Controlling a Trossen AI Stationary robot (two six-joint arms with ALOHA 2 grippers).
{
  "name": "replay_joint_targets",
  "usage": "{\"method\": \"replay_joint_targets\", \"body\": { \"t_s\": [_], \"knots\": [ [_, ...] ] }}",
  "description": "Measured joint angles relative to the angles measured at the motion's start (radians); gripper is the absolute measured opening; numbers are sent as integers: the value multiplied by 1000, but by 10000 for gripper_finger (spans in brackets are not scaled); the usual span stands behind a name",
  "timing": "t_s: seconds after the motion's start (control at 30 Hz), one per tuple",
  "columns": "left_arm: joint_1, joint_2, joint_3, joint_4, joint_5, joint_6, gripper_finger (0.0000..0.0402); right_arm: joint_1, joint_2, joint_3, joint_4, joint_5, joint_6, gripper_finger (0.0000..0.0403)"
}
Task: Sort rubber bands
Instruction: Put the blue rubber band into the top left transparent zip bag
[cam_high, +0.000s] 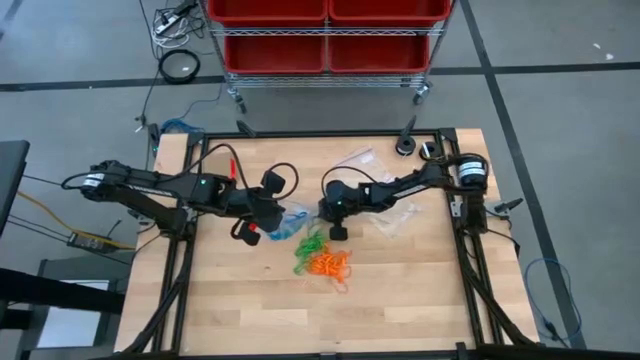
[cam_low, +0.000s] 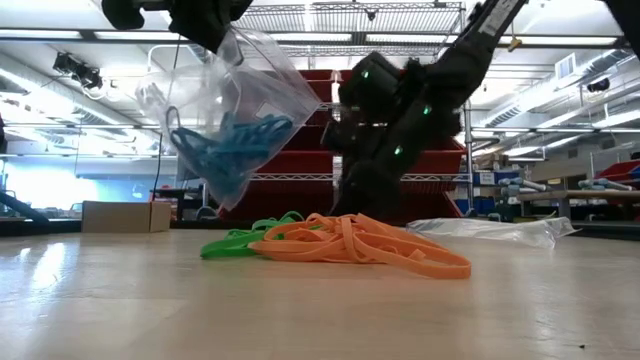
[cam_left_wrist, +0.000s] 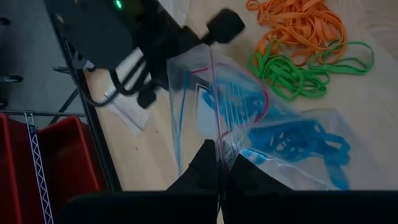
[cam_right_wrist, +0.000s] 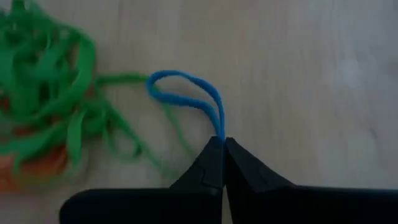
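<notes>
Blue band pinched, open bag waiting beside the pile

Right tool (cam_right_wrist: 222, 144), fingers together on one blue rubber band (cam_right_wrist: 186, 93), sits low at the table (cam_high: 420, 300), just beside the green bands (cam_high: 310, 243) and orange bands (cam_high: 330, 264). Your left tool (cam_left_wrist: 219, 167) is clamped on the rim of a clear bag (cam_low: 225, 110) holding more blue bands, lifted beyond the pile's far left side. Raise the loop straight, clear the green strands, then drop it into the bag's mouth.

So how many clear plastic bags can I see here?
2: one bag with blue bands held up by the left gripper, one under the right arm.
</notes>
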Motion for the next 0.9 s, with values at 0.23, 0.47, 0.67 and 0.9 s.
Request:
{"method": "replay_joint_targets", "body": {
  "t_s": [0.23, 0.47, 0.67, 0.9],
  "knots": [
    [0, 1, 0, 2, 3, 0, 0, 41, -190, 2, -159, 114, -11, 0],
    [0, 3, 0, 29, 35, 6, 0, 77, -380, 3, -189, 225, -17, 0],
    [0, 3, 0, 57, 56, 12, 0, 109, -476, 3, -139, 294, -45, 0],
    [2, 51, 0, 107, 71, 36, 0, 147, -467, 55, -76, 290, -84, 0]
  ]
}}
